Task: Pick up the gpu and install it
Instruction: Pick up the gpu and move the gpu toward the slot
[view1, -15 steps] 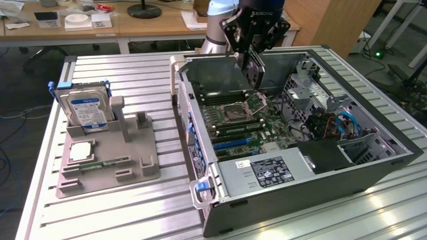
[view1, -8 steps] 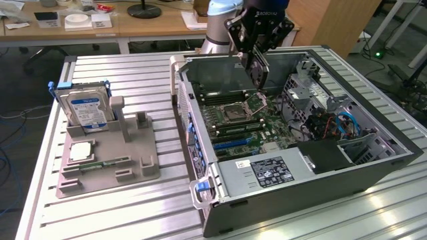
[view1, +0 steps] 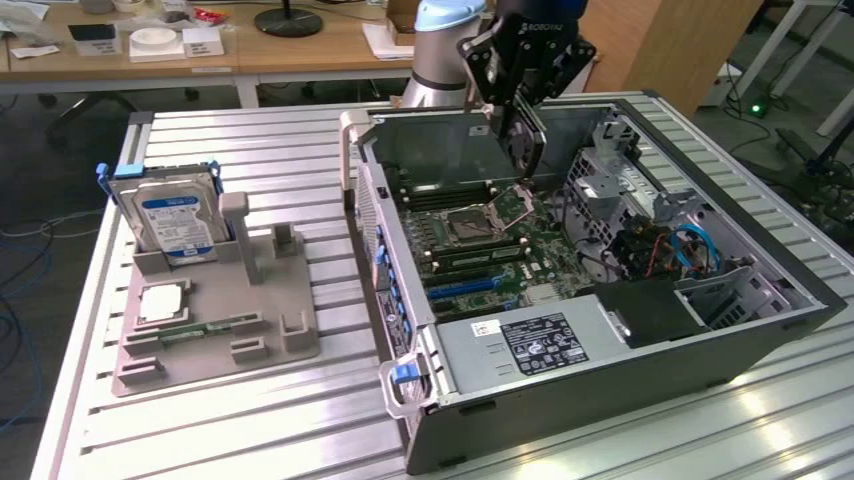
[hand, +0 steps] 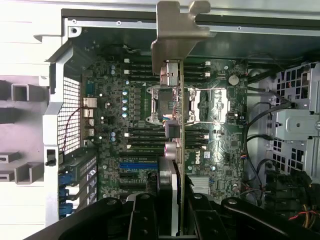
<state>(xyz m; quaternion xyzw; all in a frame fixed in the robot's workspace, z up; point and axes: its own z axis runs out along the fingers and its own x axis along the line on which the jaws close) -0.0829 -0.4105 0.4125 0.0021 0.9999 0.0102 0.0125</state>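
**Ext. view.** We find the hand (view1: 518, 105) clenched on the gpu (view1: 522, 150). The card hangs edge-down over the open case (view1: 574, 390), above the far part of the board (view1: 481, 250), and is not seated. The tray (view1: 267, 340) with the drive (view1: 167, 215) stands on the table (view1: 240, 430) at the exterior view's left, well apart; no concern there.
- Risk 1: the card looks slightly tilted vs. the board. Lowered like that, its edge connector could meet a slot at an angle and jam or scrape.
- Risk 2: the cables (view1: 674, 250) lie in the case toward the exterior view's right. We judge them clear of the card, but sideways drift could snag them.

**Wrist view.** The gpu (hand: 181, 130) shows edge-on between the fingers (hand: 142, 215), with its bracket (hand: 175, 30) at the end away from the hand (hand: 170, 210). The card's line runs across the socket (hand: 162, 107) and the mem. slots, beside the blue slot (hand: 137, 164) rather than over it.
- Risk 3: in our judgement the card is not yet lined up w/ an expansion slot. Pressing down here would load the socket area and could damage pins or parts.
- Risk 4: if the bracket catches the case rim, the card would lever in the grip and could slip.
- Risk 5: the grip seems nearer the end away from the bracket, so push force may rock the card.

We can't tell the card's height above the board from here.
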